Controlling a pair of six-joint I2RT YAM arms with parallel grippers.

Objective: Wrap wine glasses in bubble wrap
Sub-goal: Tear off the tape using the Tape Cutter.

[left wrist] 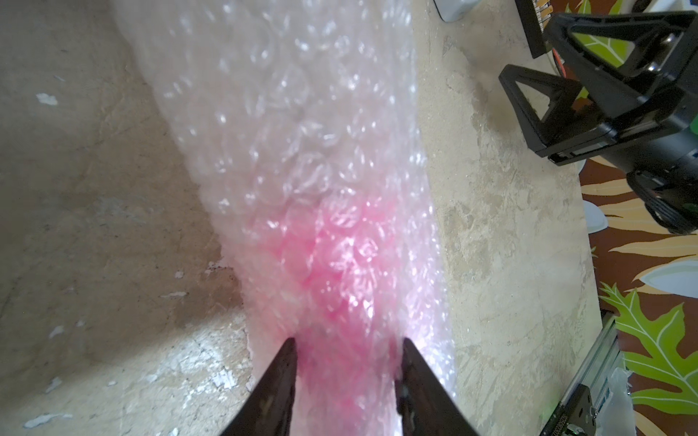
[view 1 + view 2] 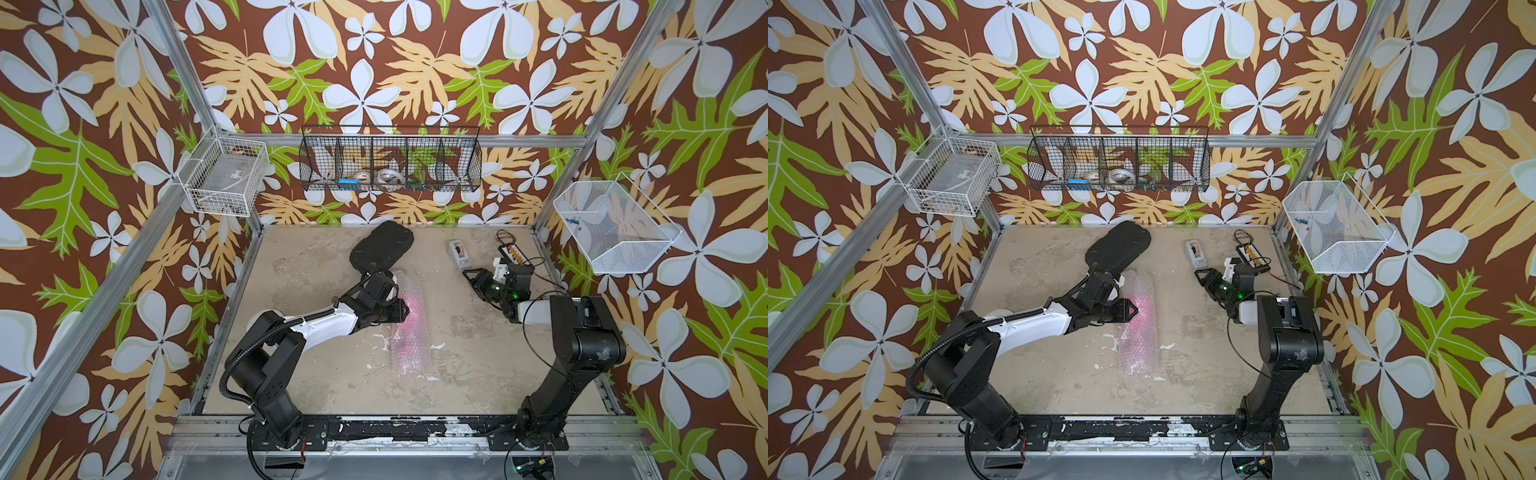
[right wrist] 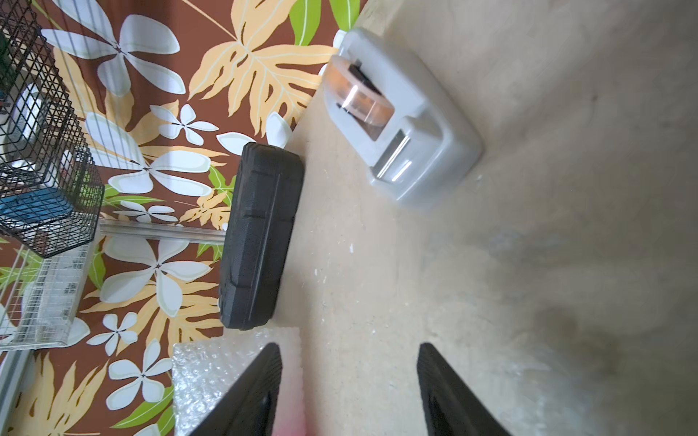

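The bubble wrap [image 2: 409, 332] [image 2: 1139, 332] lies rolled into a long bundle in the middle of the table. The pink wine glass [image 2: 412, 316] [image 2: 1143, 309] shows through it as a blur. My left gripper [image 2: 405, 309] [image 2: 1133, 309] comes in from the left and is shut on the bundle. In the left wrist view its fingers [image 1: 347, 341] press the wrap on both sides of the pink glass [image 1: 340, 256]. My right gripper [image 2: 469, 276] [image 2: 1202, 275] [image 3: 349, 345] stands open and empty to the right of the roll, over bare table, close to the grey tape dispenser [image 3: 400, 117].
A black oval case [image 2: 380, 247] [image 2: 1117, 247] lies behind the roll's far end. The tape dispenser [image 2: 459, 254] and a black board with wires [image 2: 515, 253] sit at the back right. Wire baskets [image 2: 390, 164] hang on the walls above the table.
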